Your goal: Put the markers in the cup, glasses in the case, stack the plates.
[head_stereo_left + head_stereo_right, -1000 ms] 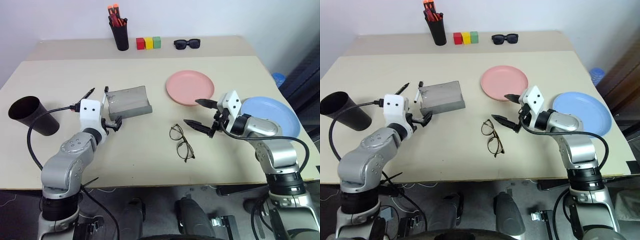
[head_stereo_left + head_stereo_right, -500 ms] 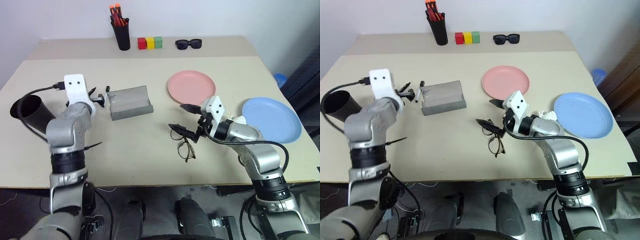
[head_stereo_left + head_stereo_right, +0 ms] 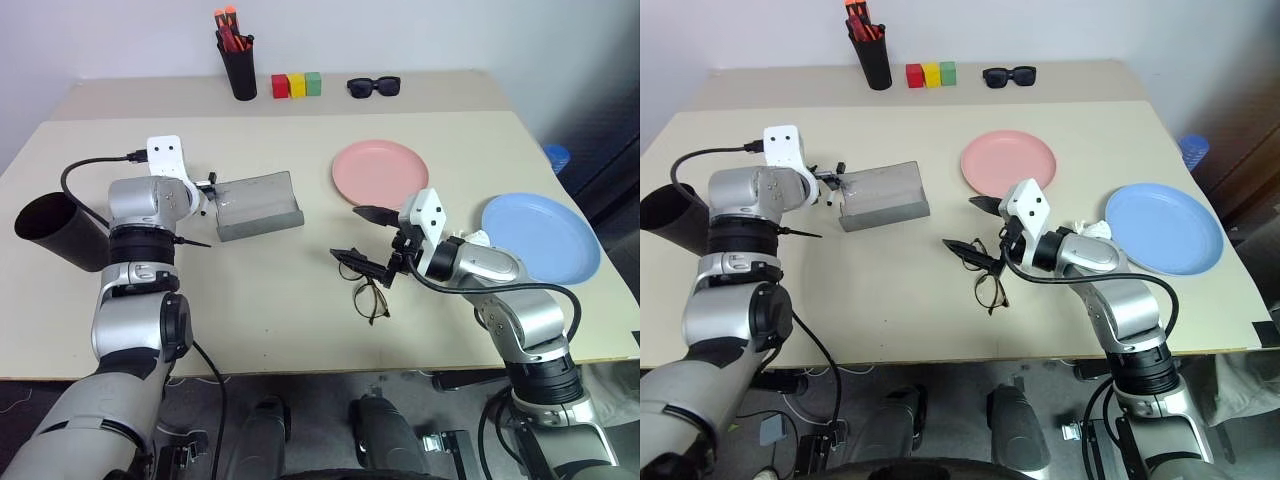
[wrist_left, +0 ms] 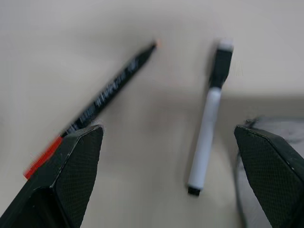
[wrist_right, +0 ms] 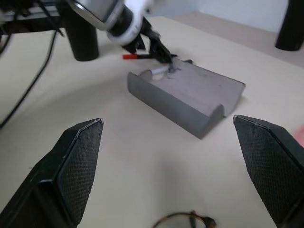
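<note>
Both markers lie on the table just left of the grey case [image 3: 258, 205]: a black one with a red cap [image 4: 95, 107] and a white one with black ends [image 4: 207, 128]. My left gripper [image 4: 168, 133] hangs open over them, pointing down, its fingers wide on either side. The black cup [image 3: 55, 230] stands upright at the table's left edge. Wire-frame glasses [image 3: 365, 290] rest mid-table, and my right gripper [image 3: 362, 238] is open just above their far lens, holding nothing. The pink plate [image 3: 380, 172] and the blue plate [image 3: 540, 235] lie apart on the right.
At the back stand a slim black pen holder [image 3: 240, 70] with orange-capped pens, three coloured blocks [image 3: 297, 85] and black sunglasses [image 3: 374, 87]. The blue plate lies close to the table's right edge.
My left arm has swung forward from in front of the case to above the markers. The right gripper has drifted left, over the glasses. Both stayed open.
</note>
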